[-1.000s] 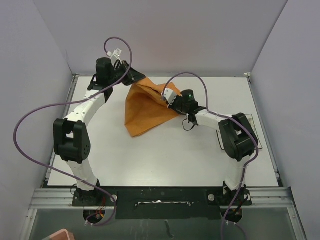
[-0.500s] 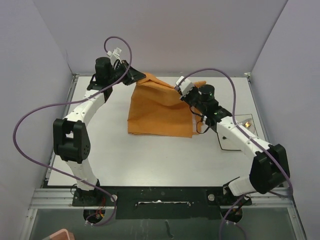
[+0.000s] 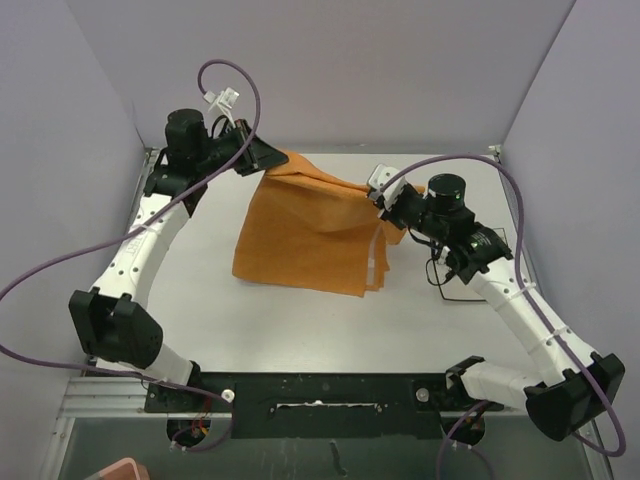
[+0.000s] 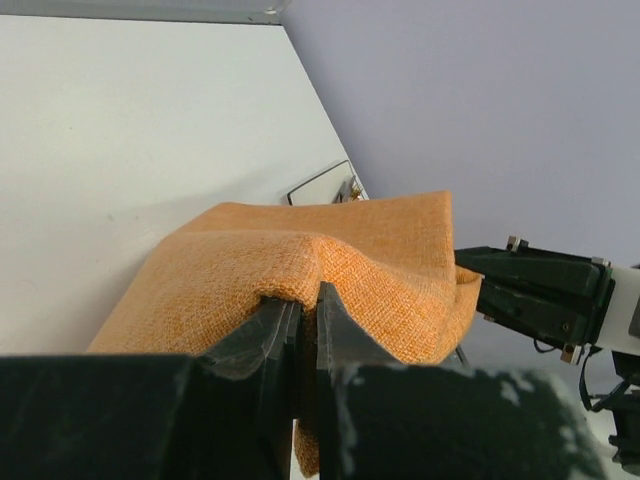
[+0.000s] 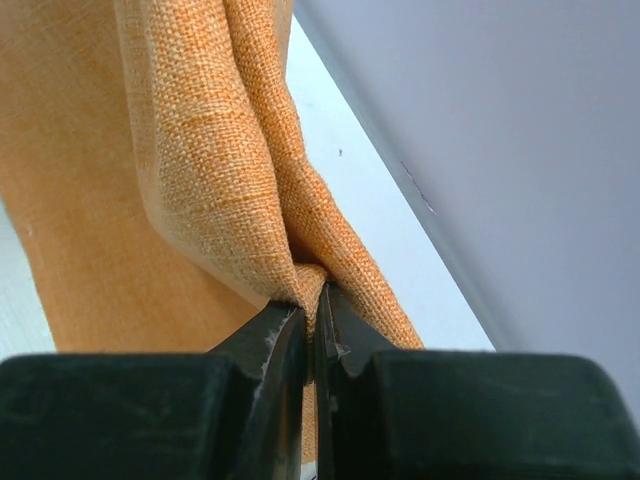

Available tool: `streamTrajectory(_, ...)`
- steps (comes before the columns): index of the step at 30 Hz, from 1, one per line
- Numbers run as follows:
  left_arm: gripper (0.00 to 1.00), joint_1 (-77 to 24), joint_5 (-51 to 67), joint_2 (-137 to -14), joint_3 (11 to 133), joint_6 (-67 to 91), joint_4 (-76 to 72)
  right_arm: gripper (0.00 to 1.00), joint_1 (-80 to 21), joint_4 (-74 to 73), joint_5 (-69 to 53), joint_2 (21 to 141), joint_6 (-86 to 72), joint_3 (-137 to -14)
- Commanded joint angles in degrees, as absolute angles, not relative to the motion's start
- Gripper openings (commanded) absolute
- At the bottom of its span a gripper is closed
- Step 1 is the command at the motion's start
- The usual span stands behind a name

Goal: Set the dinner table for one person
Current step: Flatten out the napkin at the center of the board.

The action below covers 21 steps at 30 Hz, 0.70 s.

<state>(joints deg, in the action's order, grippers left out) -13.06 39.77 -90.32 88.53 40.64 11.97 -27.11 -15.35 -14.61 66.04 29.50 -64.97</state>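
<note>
An orange woven cloth [image 3: 305,235] hangs spread between both grippers above the white-grey dinner table [image 3: 300,320]. My left gripper [image 3: 268,160] is shut on the cloth's far left corner; in the left wrist view the cloth [image 4: 300,270] bunches over the closed fingers [image 4: 345,330]. My right gripper [image 3: 385,200] is shut on the far right corner; in the right wrist view the cloth [image 5: 200,150] folds into the closed fingers [image 5: 345,330]. The cloth's lower edge rests on the table.
A white tray with a thin dark rim lies on the table at the right, under the right arm; it also shows in the left wrist view [image 4: 322,184]. Purple-grey walls enclose the table at the back and sides.
Both grippers have moved apart and upward, spreading the cloth from a crumpled triangle into a wide sheet. The left arm has swung left, the right arm right.
</note>
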Motion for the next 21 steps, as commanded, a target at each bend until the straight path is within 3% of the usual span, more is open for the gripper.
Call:
streamTrajectory(1, 0.00, -13.51, 39.51, -81.92, 89.43, 37.53, 14.17, 0.00, -27.63, -20.83, -21.43, 62.30, 29.53, -71.29)
streamTrajectory(12, 0.00, -15.08, 43.13, -71.99, 86.78, 36.06, 17.92, 0.00, -27.58, -31.77, -30.81, 58.71, 29.30, -81.82)
streamTrajectory(21, 0.00, -15.01, 42.11, -75.22, 85.95, 33.76, 16.80, 0.00, -27.23, -24.83, -30.61, 62.05, 28.37, -76.64)
